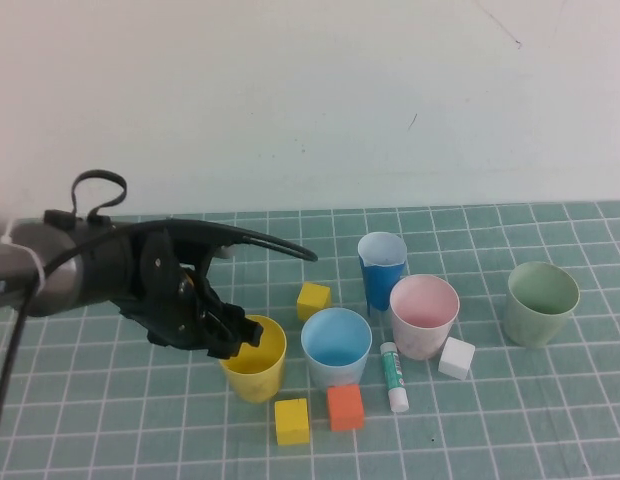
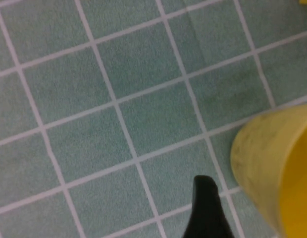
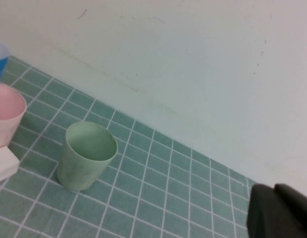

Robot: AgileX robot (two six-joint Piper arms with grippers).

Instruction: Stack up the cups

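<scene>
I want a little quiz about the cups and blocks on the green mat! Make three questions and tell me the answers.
1. True or false: the left claw is at the rim of the yellow plastic cup.
2. How many cups stand on the green grid mat?
3. Which lies beside the pink plastic cup: A) the white glue stick, B) a spoon?

Key: 1 true. 2 five: yellow, light blue, dark blue, pink, pale green. 3 A. The right claw is not in the high view.

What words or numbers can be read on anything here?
No text is readable.
Glue stick: a green band, print too small to read.
The cups, the blocks and the mat carry no lettering.
Left gripper at the yellow cup, no label; the right gripper is barely in view.
</scene>
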